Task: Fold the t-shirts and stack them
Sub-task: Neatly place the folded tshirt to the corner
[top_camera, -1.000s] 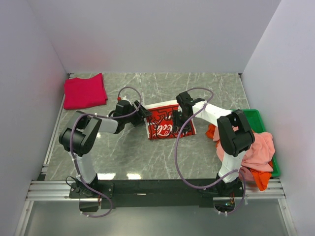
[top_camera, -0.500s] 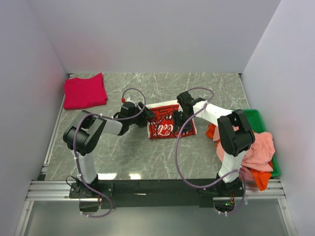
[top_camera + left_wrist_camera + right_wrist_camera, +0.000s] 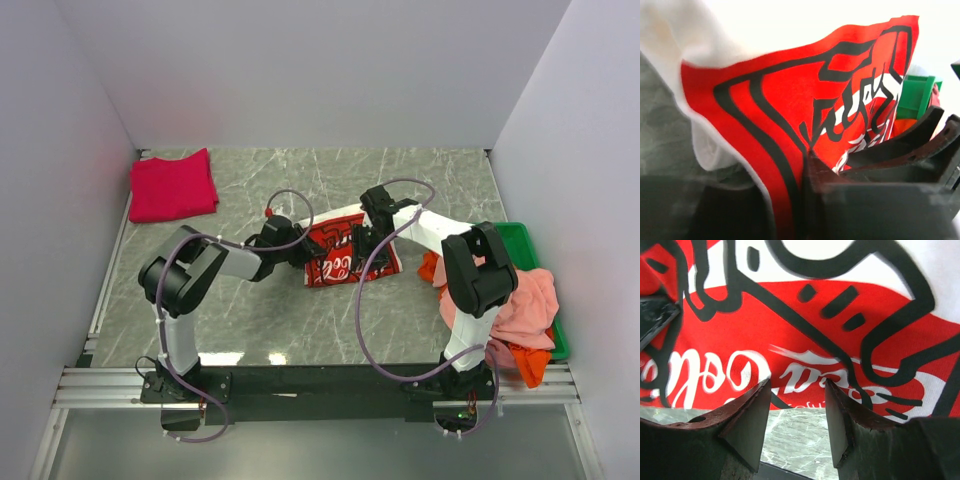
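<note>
The white t-shirt with red logo print (image 3: 345, 252) lies partly folded at the table's middle. My left gripper (image 3: 300, 252) is at its left edge, shut on a fold of the printed cloth (image 3: 790, 95) that runs down between the jaws (image 3: 802, 161). My right gripper (image 3: 366, 240) hovers over the shirt's right half, open, with bare table showing between its fingers (image 3: 797, 412) and the print (image 3: 805, 325) just beyond. A folded crimson t-shirt (image 3: 172, 186) lies at the far left. Salmon-pink t-shirts (image 3: 520, 300) and an orange one (image 3: 532, 365) are heaped at the right.
A green plastic bin (image 3: 528, 245) stands at the table's right edge under the heaped shirts, and its corner (image 3: 916, 92) shows in the left wrist view. White walls close in the table on three sides. A metal rail (image 3: 110, 290) runs along the left edge.
My left gripper slid right to the shirt's left edge and closed on the cloth, nudging that edge rightward. The right arm has not moved.
</note>
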Controlling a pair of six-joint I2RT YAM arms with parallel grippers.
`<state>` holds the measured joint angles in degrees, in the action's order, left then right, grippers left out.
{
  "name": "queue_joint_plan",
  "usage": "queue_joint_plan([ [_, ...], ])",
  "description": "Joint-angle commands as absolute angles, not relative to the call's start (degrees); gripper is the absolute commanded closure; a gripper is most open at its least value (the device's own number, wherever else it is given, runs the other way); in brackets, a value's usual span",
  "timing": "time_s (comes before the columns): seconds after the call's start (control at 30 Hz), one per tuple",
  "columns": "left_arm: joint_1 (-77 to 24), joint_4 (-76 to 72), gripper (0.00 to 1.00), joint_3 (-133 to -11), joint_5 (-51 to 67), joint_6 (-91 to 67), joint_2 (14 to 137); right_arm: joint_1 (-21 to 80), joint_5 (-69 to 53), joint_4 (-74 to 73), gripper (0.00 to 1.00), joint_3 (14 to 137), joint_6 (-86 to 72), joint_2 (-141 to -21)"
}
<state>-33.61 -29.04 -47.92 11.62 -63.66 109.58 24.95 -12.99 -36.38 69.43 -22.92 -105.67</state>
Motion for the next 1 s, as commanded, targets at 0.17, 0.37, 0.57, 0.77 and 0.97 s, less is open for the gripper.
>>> queue_joint_plan([
  [0.17, -34.4, -2.7, 1.0, -54.0, 4.5, -55.2, 110.5, 24.8, -13.7, -34.8, 0.46, 68.1, -23.6, -103.6],
  [0.37, -31.6, 15.3, 1.0, -67.7, 0.3, -41.7, 111.1, 24.7, -10.6, -38.5, 0.45, 69.3, -22.2, -100.5],
  [0.57, -28.0, 30.0, 1.0, -82.2, -2.3, -24.9, 114.8, 24.7, -9.1, -41.4, 0.45, 71.5, -21.7, -98.3],
  [0.77, -24.6, 40.4, 1.0, -91.2, -7.7, -13.6, 116.6, 24.7, -8.7, -42.6, 0.45, 72.9, -21.8, -97.5],
  [0.97, -21.8, 46.0, 1.0, -99.2, -13.1, -7.8, 118.6, 24.7, -8.5, -43.8, 0.45, 73.3, -21.5, -97.6],
])
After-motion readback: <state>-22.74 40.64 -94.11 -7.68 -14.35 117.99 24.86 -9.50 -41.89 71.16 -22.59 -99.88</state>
